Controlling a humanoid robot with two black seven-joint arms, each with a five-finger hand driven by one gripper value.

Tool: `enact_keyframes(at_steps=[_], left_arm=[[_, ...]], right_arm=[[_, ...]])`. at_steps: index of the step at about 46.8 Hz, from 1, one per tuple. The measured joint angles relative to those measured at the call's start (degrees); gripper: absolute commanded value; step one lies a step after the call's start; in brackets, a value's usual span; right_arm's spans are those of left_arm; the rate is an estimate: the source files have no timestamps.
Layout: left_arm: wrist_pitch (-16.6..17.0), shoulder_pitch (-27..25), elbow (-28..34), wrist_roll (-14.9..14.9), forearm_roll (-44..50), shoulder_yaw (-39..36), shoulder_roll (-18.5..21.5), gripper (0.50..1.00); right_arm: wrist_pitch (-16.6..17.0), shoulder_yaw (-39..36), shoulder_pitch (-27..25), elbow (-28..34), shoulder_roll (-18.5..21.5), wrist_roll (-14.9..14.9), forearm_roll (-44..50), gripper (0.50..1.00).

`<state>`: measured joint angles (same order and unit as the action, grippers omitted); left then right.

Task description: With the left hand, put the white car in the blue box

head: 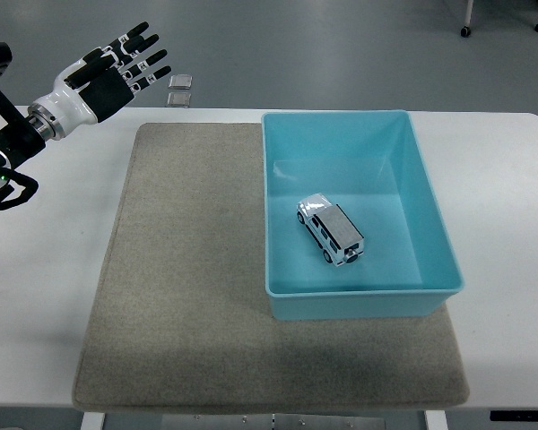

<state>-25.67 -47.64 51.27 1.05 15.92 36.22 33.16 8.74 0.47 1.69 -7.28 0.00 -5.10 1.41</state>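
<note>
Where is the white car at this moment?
In the head view, the white car lies inside the blue box, right of centre on the grey mat, far from the left hand.

A mat (179, 269) lies on the table (502, 179), and the box (430, 224) stands on the mat's right part. The car (330, 229) sits inside the box, near its middle, angled. The left hand (108, 73) is raised over the table's far left corner, well apart from the box

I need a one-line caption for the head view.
White car lies inside the blue box; open left hand hovers far left.
</note>
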Motion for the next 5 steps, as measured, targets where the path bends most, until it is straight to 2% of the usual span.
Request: enact_keyframes(at_steps=[5], left_arm=[[0.0,0.0,0.0,-0.1,0.1,0.0,-0.2,1.000]], right_arm=[[-0.1,0.0,0.0,0.0,0.0,0.0,0.0,0.936]])
